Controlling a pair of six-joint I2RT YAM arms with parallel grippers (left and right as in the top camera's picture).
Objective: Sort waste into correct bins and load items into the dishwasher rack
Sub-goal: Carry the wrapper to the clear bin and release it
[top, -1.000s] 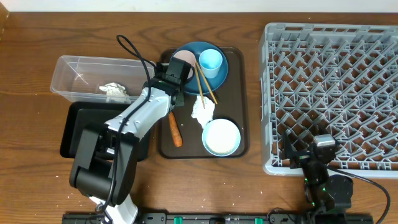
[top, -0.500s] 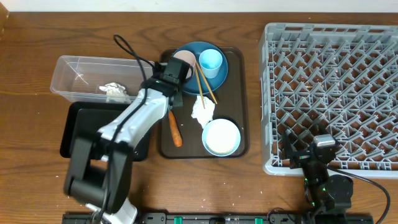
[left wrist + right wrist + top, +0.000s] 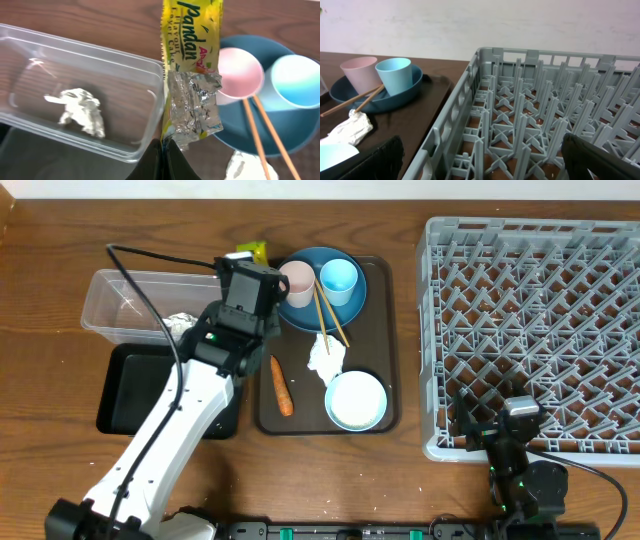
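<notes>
Wrapper first: the yellow-green wrapper (image 3: 192,65) is long and thin, with green letters on yellow and a torn, shiny silver end. The left end effector (image 3: 164,159) is closed tight on that silver end and holds the wrapper up. It hangs by the corner of the clear tub (image 3: 90,46), next to the blue plate (image 3: 305,130); it seems to touch neither, but that is hard to see. The right end effector (image 3: 485,160) is wide open by the dishwasher rack (image 3: 530,125), holding nothing.
</notes>
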